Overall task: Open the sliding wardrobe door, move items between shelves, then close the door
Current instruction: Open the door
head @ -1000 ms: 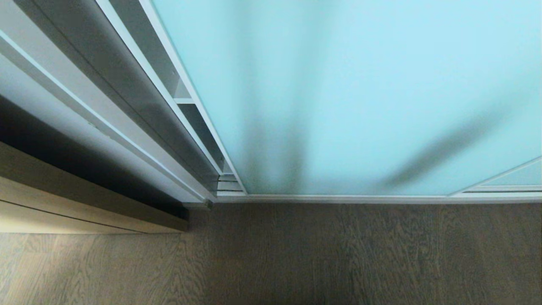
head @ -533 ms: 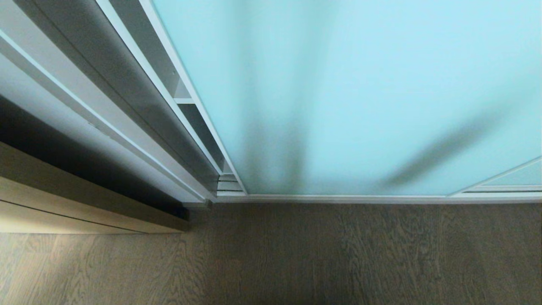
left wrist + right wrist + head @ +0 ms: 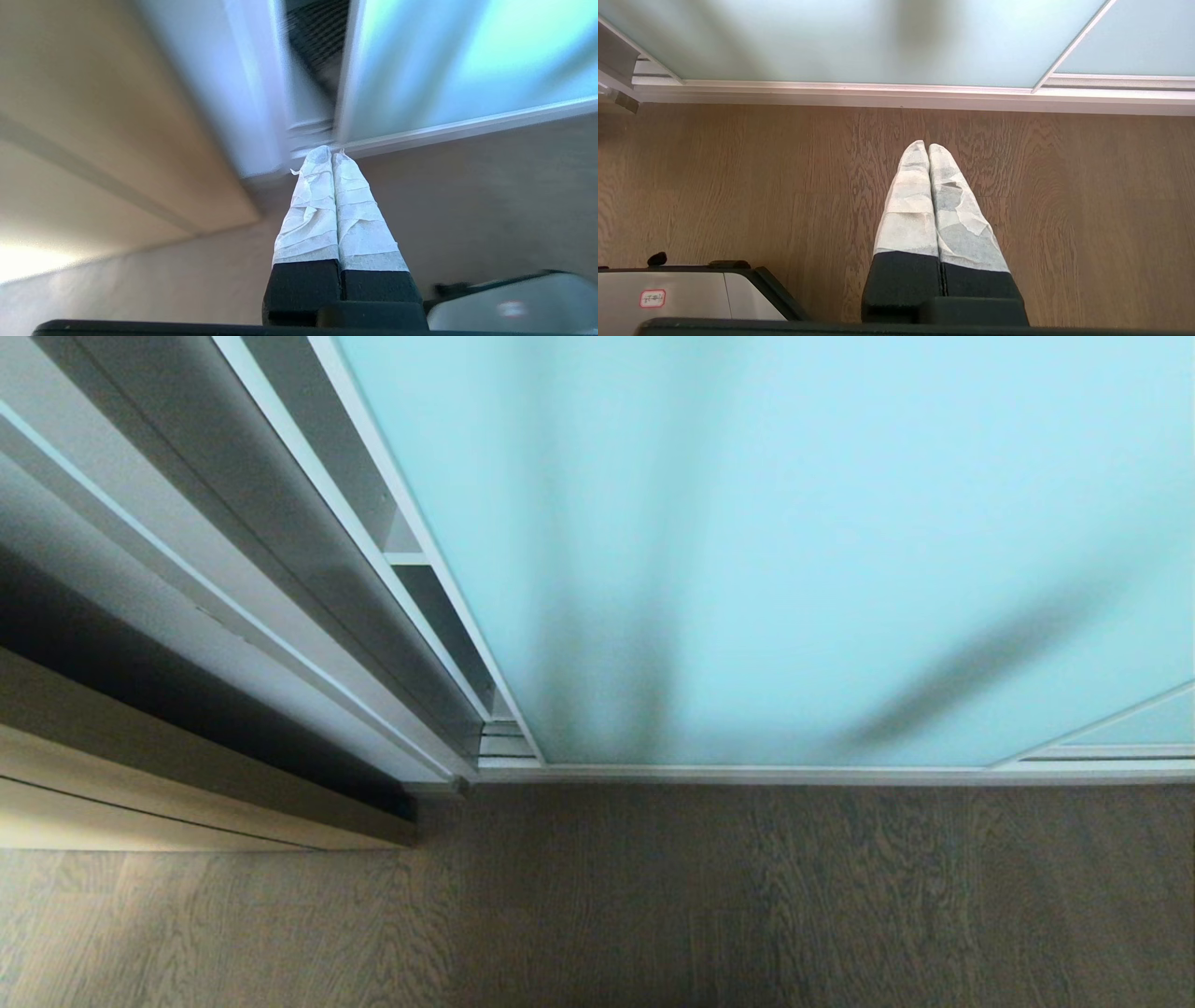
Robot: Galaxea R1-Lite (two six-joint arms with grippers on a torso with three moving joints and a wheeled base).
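Where wardrobe door (image 3: 794, 523) ends, floor (image 3: 653, 896) (wood-grain)

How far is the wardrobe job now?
Nothing looks done: the sliding wardrobe door covers most of the front, leaving a narrow gap at its left edge. In hand: the left end effector, shut and empty, points at that edge. Right end effector is shut above the floor. Opening, moving items, closing remain.

The aqua glass door (image 3: 794, 541) fills the upper right, standing slightly open on its track above the wood floor (image 3: 653, 896) (a shelf (image 3: 407, 558) shows at its left edge).
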